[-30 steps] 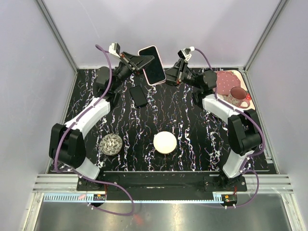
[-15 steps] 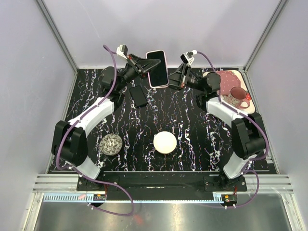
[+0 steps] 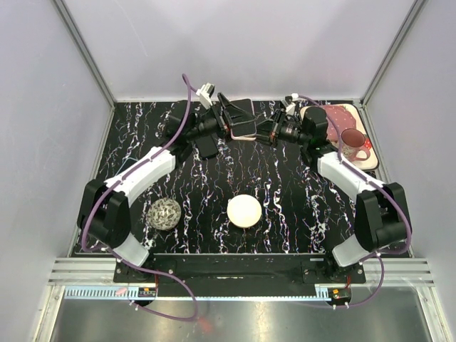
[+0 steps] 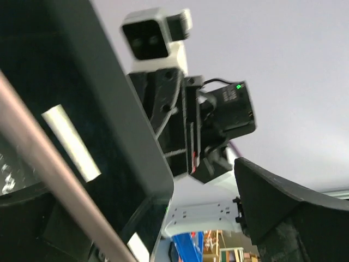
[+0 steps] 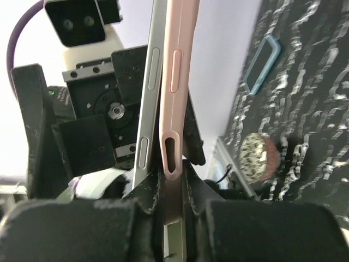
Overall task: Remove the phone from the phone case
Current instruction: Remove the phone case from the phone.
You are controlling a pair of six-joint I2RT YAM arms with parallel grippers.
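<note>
Right fingers [image 5: 245, 229]: clamped on the near end of the pink phone case [image 5: 177, 82], one finger on each face.
Phone case: edge-on between the right fingers, held clear of the bench [image 3: 285, 185].
Phone [image 5: 148, 103]: its silver edge lies against the case on the side facing the left arm. Its side buttons show beside the case wall. Whether any part is seated in the case cannot be told.
Left fingers [image 4: 283, 218]: apart, one on each side of the phone from opposite the right fingers. One finger stands off the dark screen with a gap.
Below the left fingers: a dark slab [image 3: 206, 144] flat on the bench.
Behind the right fingers: a pink tray [image 3: 335, 117] carrying a mug [image 3: 352, 142].
Well apart, toward the arm bases: a white disc [image 3: 244, 211] and a patterned ball [image 3: 165, 213].
</note>
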